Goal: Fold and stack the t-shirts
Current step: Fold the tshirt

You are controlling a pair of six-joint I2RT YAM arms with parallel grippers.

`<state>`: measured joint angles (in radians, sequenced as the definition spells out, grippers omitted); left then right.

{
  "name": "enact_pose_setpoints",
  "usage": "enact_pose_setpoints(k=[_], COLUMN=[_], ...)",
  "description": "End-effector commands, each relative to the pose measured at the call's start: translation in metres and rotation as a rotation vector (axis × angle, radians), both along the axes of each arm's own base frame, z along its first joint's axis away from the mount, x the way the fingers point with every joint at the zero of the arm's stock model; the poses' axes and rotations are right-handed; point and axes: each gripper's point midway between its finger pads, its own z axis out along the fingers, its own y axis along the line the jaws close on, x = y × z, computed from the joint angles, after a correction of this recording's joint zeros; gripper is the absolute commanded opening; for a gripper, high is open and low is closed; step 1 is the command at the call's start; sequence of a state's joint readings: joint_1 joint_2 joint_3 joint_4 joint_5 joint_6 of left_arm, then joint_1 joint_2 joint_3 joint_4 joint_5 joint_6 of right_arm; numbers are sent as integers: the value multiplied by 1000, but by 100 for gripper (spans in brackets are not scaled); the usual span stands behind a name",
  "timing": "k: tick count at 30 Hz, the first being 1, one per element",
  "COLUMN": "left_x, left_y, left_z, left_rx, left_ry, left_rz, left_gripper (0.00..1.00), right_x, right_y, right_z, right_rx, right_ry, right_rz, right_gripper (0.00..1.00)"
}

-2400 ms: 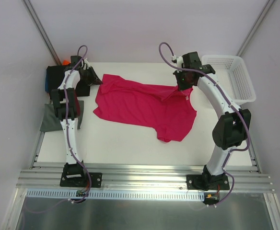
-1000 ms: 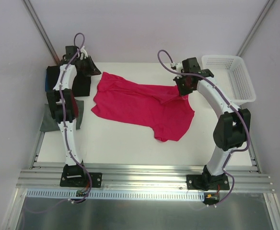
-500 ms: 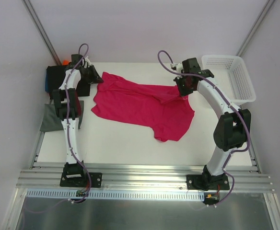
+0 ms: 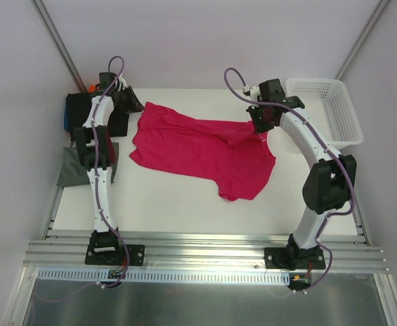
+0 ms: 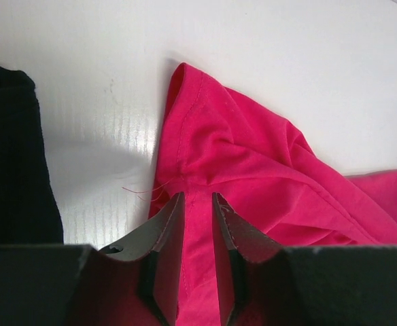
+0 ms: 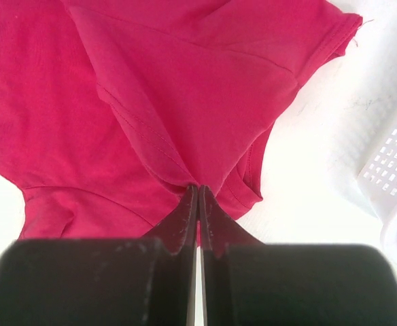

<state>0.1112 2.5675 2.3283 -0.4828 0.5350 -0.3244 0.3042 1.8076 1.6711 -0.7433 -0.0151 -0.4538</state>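
Left gripper (image 5: 198, 198) has nudged twd far-left corner of white table (image 4: 185, 204). Crimson-pink cloth t-shirt (image 4: 198, 146) lies spread mid-table. Right gripper (image 6: 198, 193) is clamped tight on its far-right edge, prob. anchoring it. Left jaws are narrowly apart over the shirt's bottom hem; can't tell if gripping.

The left arm (image 4: 95, 153) partly hides the black shirt (image 4: 76, 109) and grey-green shirt (image 4: 68, 170).

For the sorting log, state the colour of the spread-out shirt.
The shirt is plain crimson-pink, clearest in the right wrist view.
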Motion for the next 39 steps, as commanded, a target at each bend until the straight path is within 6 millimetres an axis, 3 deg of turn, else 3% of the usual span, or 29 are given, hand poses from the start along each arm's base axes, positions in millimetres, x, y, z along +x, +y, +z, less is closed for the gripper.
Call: enact_pose_setpoints(k=[1,39], left_x=[13,8], left_y=[6,19], left_z=[9,-1], left_rx=[25,-4], left_ry=[-51,3], left_rz=[15,82], left_gripper=[22,24], right_x=[6,16], right_y=[0,10], right_z=[18,15], right_rx=[3,7], right_ry=[-42,-42], right_rz=[1,6], right_gripper=[1,1])
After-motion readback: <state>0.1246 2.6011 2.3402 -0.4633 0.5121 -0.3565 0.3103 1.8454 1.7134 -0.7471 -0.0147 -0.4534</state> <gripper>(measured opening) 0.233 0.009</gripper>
